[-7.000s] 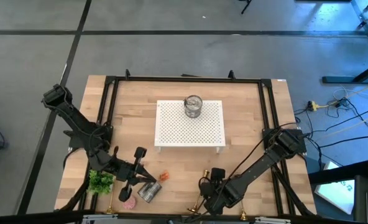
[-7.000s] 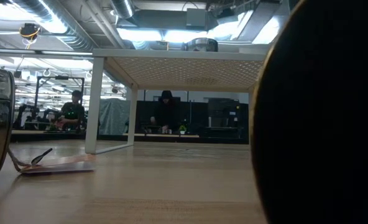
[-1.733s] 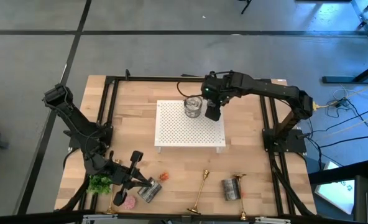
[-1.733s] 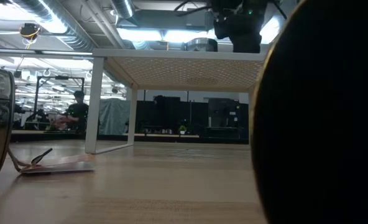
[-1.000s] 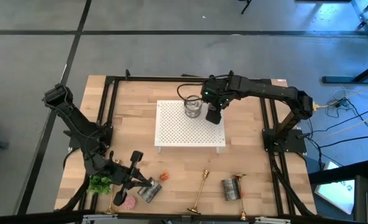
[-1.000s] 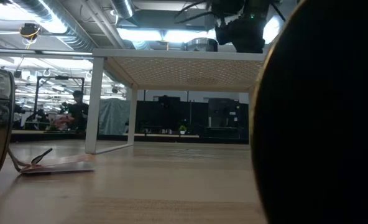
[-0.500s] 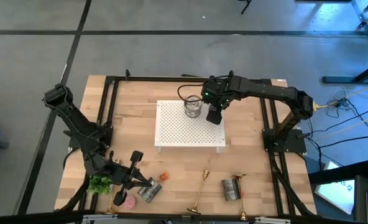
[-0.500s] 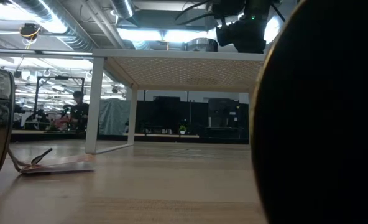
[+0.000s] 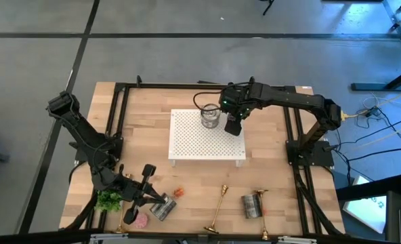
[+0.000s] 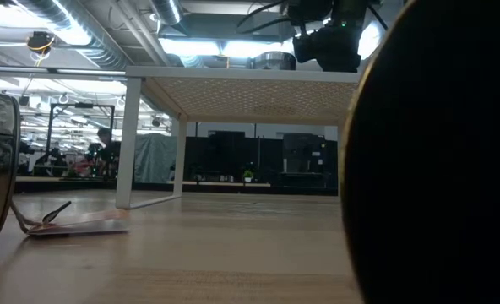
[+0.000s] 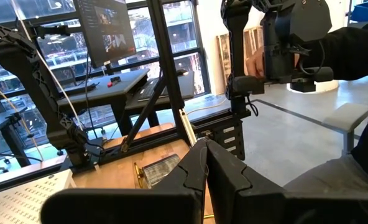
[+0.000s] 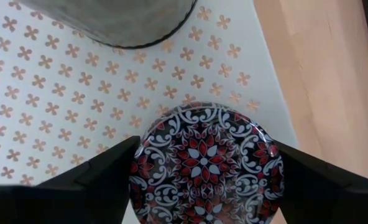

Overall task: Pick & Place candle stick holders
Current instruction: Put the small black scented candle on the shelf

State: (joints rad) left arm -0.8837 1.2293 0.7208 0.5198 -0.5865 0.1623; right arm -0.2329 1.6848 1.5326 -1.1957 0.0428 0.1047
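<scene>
While right gripper (image 9: 232,125) holds patterned tin (image 12: 207,163), three candle stick holders (image 9: 217,207) lie flat.

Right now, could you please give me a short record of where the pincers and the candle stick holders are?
right pincer: over the right part of the white shelf, closed on a patterned round tin
left pincer: shut, empty, raised over the table's left front
shelf top: one silver tin, just beside the right pincer
candle stick holders: none on the shelf; one lies on the table in front of it, a second lies farther right, a third farther left
</scene>
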